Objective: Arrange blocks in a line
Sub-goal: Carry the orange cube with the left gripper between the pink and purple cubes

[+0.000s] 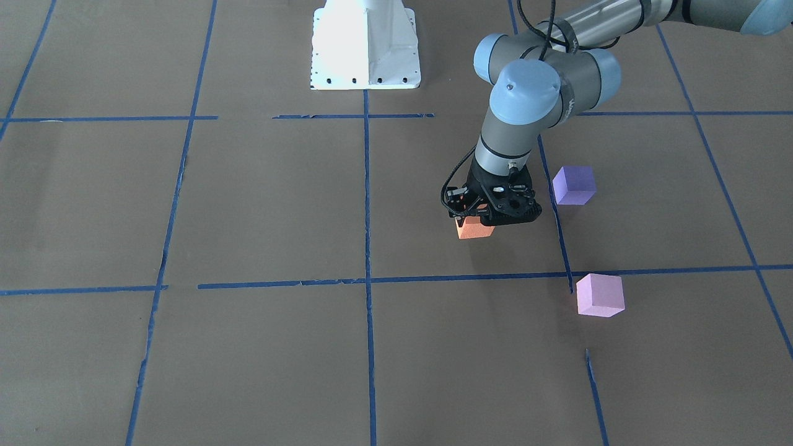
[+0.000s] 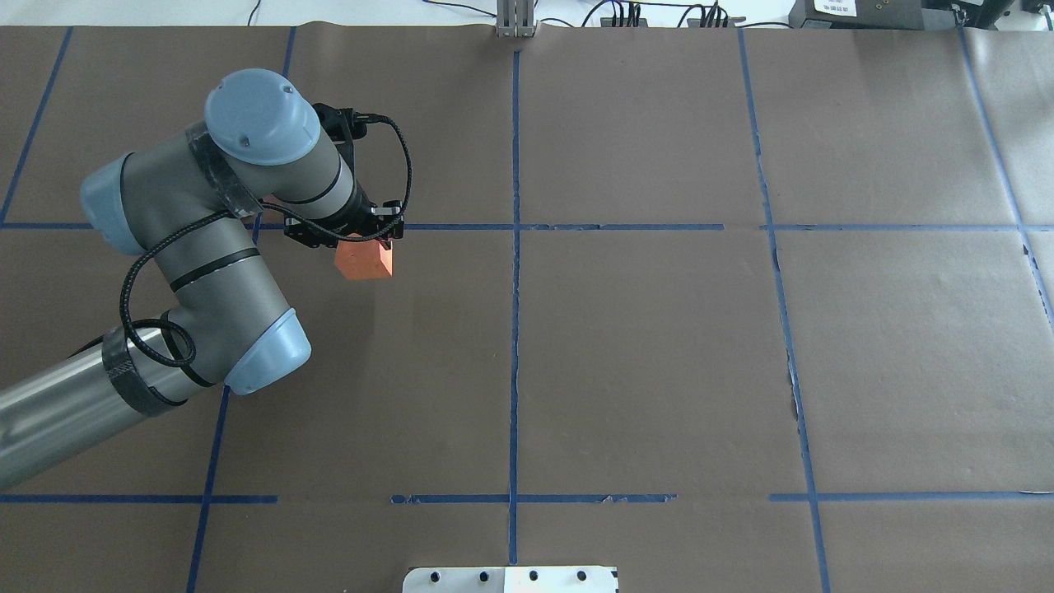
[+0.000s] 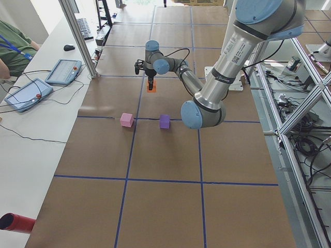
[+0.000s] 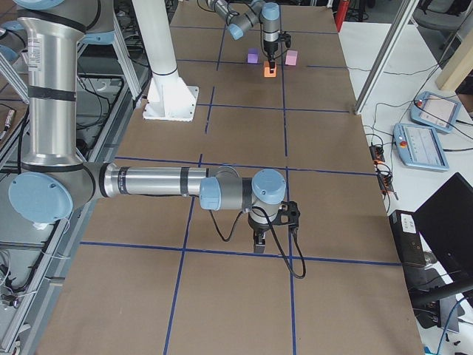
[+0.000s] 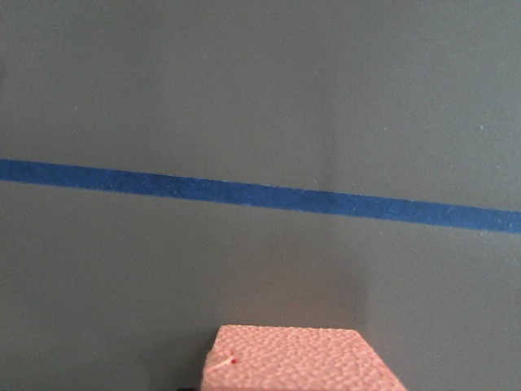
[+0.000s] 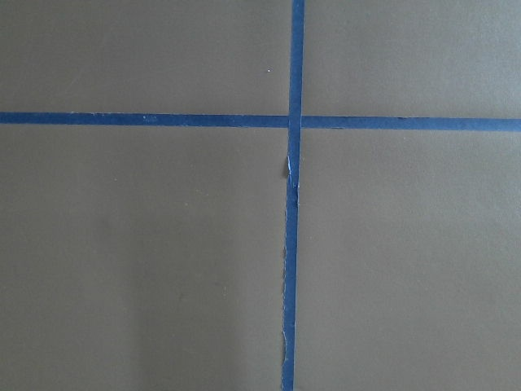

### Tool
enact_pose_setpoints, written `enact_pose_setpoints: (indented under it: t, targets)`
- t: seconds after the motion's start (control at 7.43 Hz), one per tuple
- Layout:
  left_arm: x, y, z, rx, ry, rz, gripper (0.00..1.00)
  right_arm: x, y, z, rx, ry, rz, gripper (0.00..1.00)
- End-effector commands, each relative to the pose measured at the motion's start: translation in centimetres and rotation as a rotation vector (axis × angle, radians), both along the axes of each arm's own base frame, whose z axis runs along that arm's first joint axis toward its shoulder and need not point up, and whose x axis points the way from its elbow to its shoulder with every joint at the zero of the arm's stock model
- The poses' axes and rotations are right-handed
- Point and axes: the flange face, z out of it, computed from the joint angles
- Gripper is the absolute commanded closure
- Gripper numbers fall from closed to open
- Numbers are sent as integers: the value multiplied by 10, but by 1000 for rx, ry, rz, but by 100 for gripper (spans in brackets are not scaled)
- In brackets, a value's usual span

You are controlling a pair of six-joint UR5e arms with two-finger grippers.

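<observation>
Brown table [image 1: 260,204] gridded with blue tape [image 1: 367,204]; orange block [image 1: 474,230], violet block [image 1: 573,185], pink block [image 1: 599,295].

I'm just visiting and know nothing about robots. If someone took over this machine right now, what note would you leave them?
Left gripper: shut on the orange block; whether the block is lifted or touching the table, I cannot tell.
Right gripper: over bare table, far from the blocks; open or shut, I cannot tell.
Purple block and pink block: on the table, apart, on the left arm's side.
Done: orange block grasped.
Left: no line yet; probably set the orange block in line with the other two.
</observation>
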Motion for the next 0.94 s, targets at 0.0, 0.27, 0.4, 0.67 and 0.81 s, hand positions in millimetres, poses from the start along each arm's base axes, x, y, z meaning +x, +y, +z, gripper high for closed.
enact_pose_setpoints:
  t: [0.0, 0.27, 0.4, 0.67, 0.81]
  targets:
    - [-27, -3, -2, 29, -30, 18, 100, 0, 0, 0, 0, 0, 0, 0]
    - [-94, -39, 58, 88, -41, 95, 100, 0, 0, 0, 0, 0, 0, 0]
    - [-109, -35, 99, 77, -15, 139, 100, 0, 0, 0, 0, 0, 0, 0]
    - [-125, -46, 140, -9, 32, 151, 100, 0, 0, 0, 0, 0, 0, 0]
    - [-121, -50, 155, -42, 21, 154, 100, 0, 0, 0, 0, 0, 0, 0]
